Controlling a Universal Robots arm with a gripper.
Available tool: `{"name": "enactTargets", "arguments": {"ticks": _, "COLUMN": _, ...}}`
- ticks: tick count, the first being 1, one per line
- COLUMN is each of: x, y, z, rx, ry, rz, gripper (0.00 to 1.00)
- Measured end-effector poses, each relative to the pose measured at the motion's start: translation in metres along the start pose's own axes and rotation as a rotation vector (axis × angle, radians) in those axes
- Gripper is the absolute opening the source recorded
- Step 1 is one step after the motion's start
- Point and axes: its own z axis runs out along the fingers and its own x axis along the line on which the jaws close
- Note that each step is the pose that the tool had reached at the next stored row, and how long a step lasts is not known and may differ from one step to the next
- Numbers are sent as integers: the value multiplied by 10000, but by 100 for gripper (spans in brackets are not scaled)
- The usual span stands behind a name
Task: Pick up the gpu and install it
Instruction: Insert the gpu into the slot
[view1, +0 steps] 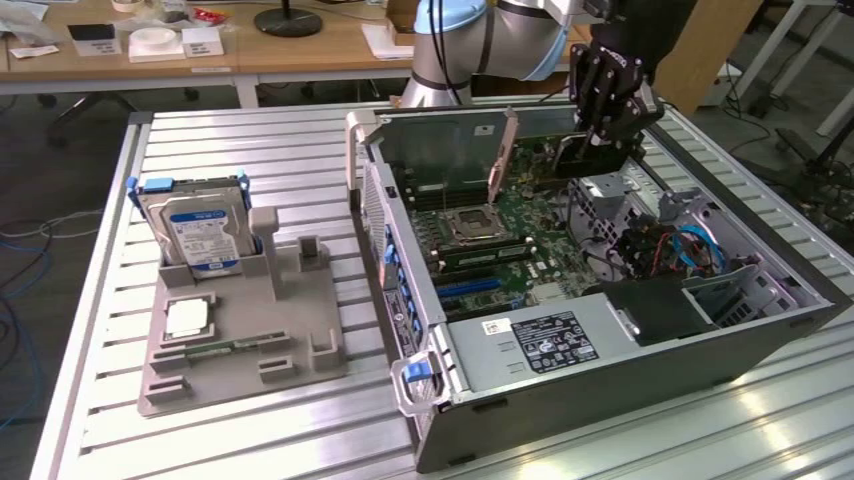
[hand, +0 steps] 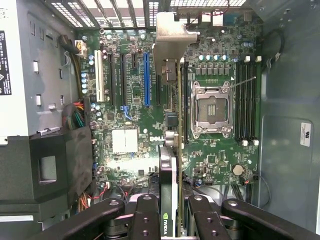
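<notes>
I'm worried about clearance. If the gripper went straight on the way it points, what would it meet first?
The gripper is shut on the gpu, so the card's edge would probably reach the motherboard first; the gap is hard to judge.

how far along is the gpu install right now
Done: the gpu is off the grey parts holder and has been carried into the open computer case. In hand: the gripper is shut on it, holding it edge-down over the motherboard, beside the CPU socket. Left: it does not look seated in a slot yet.
</notes>
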Motion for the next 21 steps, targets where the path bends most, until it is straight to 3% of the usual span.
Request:
{"name": "enactTargets", "arguments": {"ticks": 3, "x": 0, "y": 0, "z": 0, "rx": 0, "ry": 0, "rz": 0, "gripper": 27}}
{"name": "enactTargets", "arguments": {"ticks": 5, "x": 0, "y": -3, "z": 1, "rx": -31, "ry": 5, "rz": 2, "gripper": 27}}
{"name": "enactTargets", "arguments": {"ticks": 7, "x": -1, "y": -8, "z": 4, "rx": -117, "ry": 20, "rz": 3, "gripper": 27}}
{"name": "enactTargets", "arguments": {"ticks": 10, "x": -1, "y": -16, "z": 9, "rx": -339, "ry": 77, "rz": 11, "gripper": 27}}
{"name": "enactTargets", "arguments": {"ticks": 11, "x": -1, "y": -18, "z": 8, "rx": -364, "ry": 80, "rz": 11, "gripper": 27}}
{"name": "enactTargets", "arguments": {"ticks": 14, "x": -1, "y": -17, "z": 16, "rx": -367, "ry": 76, "rz": 13, "gripper": 27}}
{"name": "enactTargets", "arguments": {"ticks": 21, "x": 25, "y": 12, "z": 131, "rx": -370, "ry": -8, "rz": 10, "gripper": 27}}
